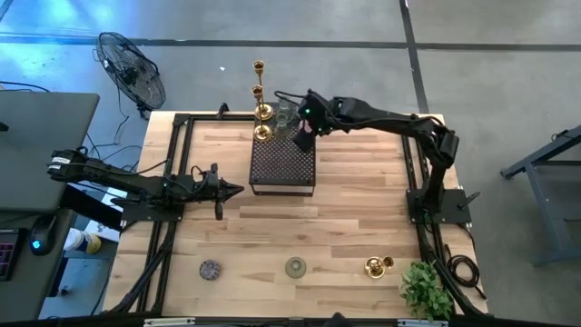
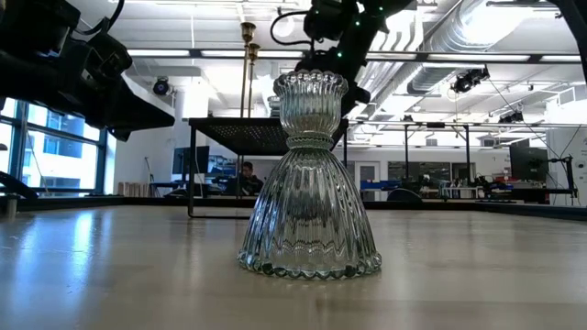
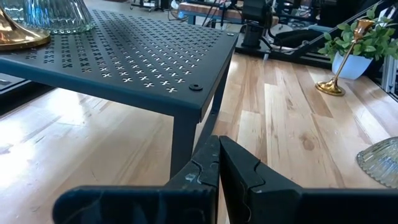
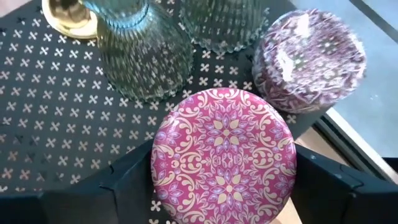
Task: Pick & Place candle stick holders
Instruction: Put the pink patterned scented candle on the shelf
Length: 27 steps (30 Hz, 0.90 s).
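My right gripper point(image 1: 302, 138) is over the far right corner of the dark dotted stand point(image 1: 283, 168), shut on a pink patterned candle stick holder point(image 4: 224, 155). On the stand's far part stand gold candlesticks point(image 1: 261, 111), ribbed glass holders point(image 4: 143, 53) and a purple patterned holder point(image 4: 308, 59). Near the table's front edge sit a grey-purple holder point(image 1: 211, 269), a green glass holder point(image 1: 296, 266) and a gold candlestick point(image 1: 376, 266). My left gripper point(image 1: 227, 189) waits shut, left of the stand. My right gripper pinches the pink holder between its two fingers, one on each opposite side of its round body point(image 4: 158, 180). The fingers point(image 4: 124, 186) slant down from above. The patterned round face looks up at the wrist. Whether the holder rests on the stand or hangs above it, I cannot tell.
A leafy plant point(image 1: 425, 289) stands at the near right corner, beside the gold candlestick. The ribbed glass holder point(image 2: 309, 183) rises close before the low camera. A fan point(image 1: 132, 68) and a laptop point(image 1: 45, 127) lie beyond the table's left side.
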Each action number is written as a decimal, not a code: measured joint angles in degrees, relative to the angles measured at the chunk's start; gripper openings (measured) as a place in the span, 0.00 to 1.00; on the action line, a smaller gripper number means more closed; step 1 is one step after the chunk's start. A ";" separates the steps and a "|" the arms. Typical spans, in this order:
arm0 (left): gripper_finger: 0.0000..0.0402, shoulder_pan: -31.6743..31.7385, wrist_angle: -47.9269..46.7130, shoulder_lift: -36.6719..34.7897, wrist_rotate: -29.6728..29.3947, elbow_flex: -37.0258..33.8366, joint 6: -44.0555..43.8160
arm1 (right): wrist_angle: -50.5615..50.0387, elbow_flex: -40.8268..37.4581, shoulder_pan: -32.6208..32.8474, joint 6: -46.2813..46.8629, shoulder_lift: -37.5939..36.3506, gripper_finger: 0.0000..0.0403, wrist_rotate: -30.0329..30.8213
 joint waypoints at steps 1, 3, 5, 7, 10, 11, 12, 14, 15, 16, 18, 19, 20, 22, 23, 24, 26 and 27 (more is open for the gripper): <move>0.00 0.00 -0.02 0.01 -0.01 0.00 0.00 | 0.40 -0.34 -0.03 -0.02 0.00 0.72 -0.20; 0.00 0.00 -0.02 0.02 -0.02 0.00 0.00 | 1.36 -0.82 0.01 -0.22 0.25 0.72 -0.46; 0.00 0.00 -0.02 0.00 -0.02 0.00 0.00 | 1.88 -0.91 0.01 -0.43 0.62 0.72 -0.25; 0.00 0.00 -0.06 0.00 -0.04 0.00 0.00 | 2.36 -1.00 0.01 -1.03 1.11 0.72 0.34; 0.00 0.00 -0.07 0.00 -0.07 0.00 0.00 | 3.71 -0.99 0.01 -1.38 1.20 0.72 0.67; 0.00 0.00 -0.11 0.00 -0.07 0.00 0.00 | 3.71 -0.98 0.01 -1.40 1.18 0.73 1.02; 0.00 0.00 -0.13 0.01 -0.08 0.00 0.00 | 3.72 -0.98 0.01 -1.62 1.16 0.73 1.50; 0.00 0.00 -0.11 0.02 -0.10 0.00 0.00 | 3.67 -0.98 0.01 -2.24 1.18 0.73 1.84; 0.00 0.00 -0.13 0.01 -0.11 0.00 0.00 | 3.66 -0.98 0.01 -2.34 1.20 0.73 1.76; 0.00 0.00 -0.13 0.02 -0.12 0.00 0.00 | 3.68 -0.98 0.01 -2.36 1.20 0.73 1.76; 0.00 0.00 -0.12 0.01 -0.15 0.00 0.00 | 3.89 -0.98 0.01 -2.38 1.25 0.73 1.98; 0.00 0.00 -0.13 0.01 -0.15 0.00 0.00 | 4.00 -0.98 0.02 -2.38 1.30 0.73 2.11; 0.00 0.00 -0.13 0.02 -0.15 0.00 0.00 | 4.00 -0.98 0.01 -2.40 1.35 0.73 2.08; 0.00 0.00 -0.12 0.01 -0.17 0.00 0.00 | 4.00 -0.98 0.01 -2.78 1.57 0.73 1.94; 0.00 0.00 -0.13 0.00 -0.17 0.00 0.00 | 4.37 -0.98 0.01 -2.80 1.89 0.73 1.93; 0.00 0.00 -0.13 0.00 -0.17 0.00 0.00 | 4.57 -0.96 0.01 -2.80 1.97 0.73 1.87; 0.00 0.00 -0.13 0.01 -0.17 0.00 0.00 | 4.38 -0.98 0.01 -2.99 2.29 0.73 1.90; 0.00 0.00 -0.13 0.02 -0.17 0.00 0.00 | 4.57 -0.98 0.03 -3.19 2.44 0.73 1.97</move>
